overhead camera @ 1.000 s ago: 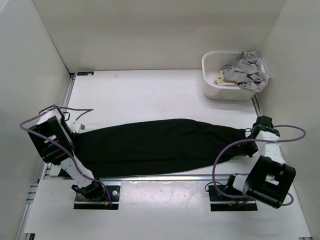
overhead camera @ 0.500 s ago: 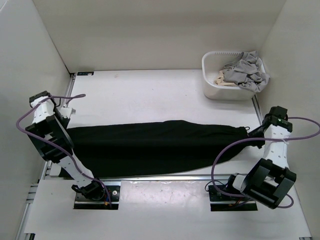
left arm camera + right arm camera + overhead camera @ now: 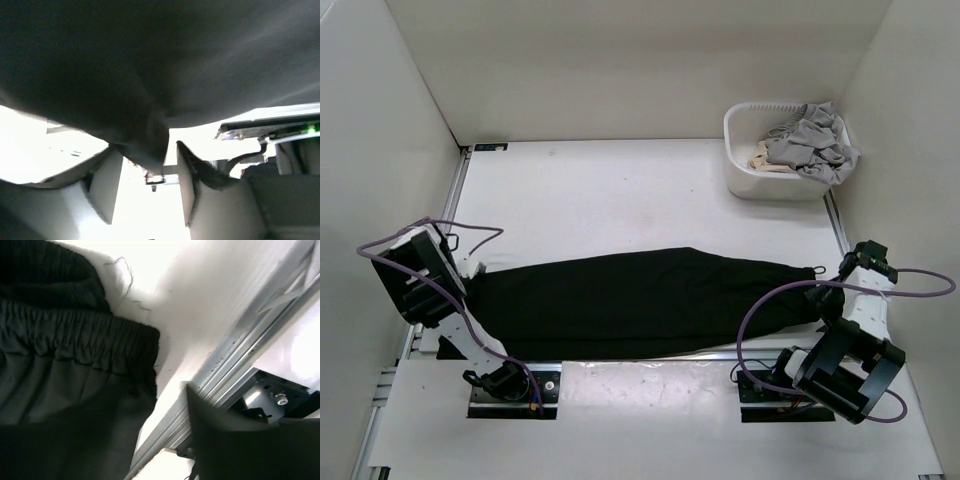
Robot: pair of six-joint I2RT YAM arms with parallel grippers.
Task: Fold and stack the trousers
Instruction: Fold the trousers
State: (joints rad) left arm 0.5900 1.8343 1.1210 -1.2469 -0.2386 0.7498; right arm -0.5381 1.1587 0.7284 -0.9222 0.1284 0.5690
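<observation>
"Trousers [image 3: 640, 300] lay stretched left to right just behind the rail [image 3: 650, 357], waistband rightward."
"Left gripper [image 3: 148, 160] fingers stood apart, cloth drooping between. Right gripper [image 3: 830, 288] sat beside the waistband. Its fingers? Couldn't tell."

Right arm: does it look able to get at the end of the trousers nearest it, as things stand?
Likely yes. The trousers lie flat, and their gathered end sits uncovered just beside the right gripper, with nothing on top of it or in between.
</observation>
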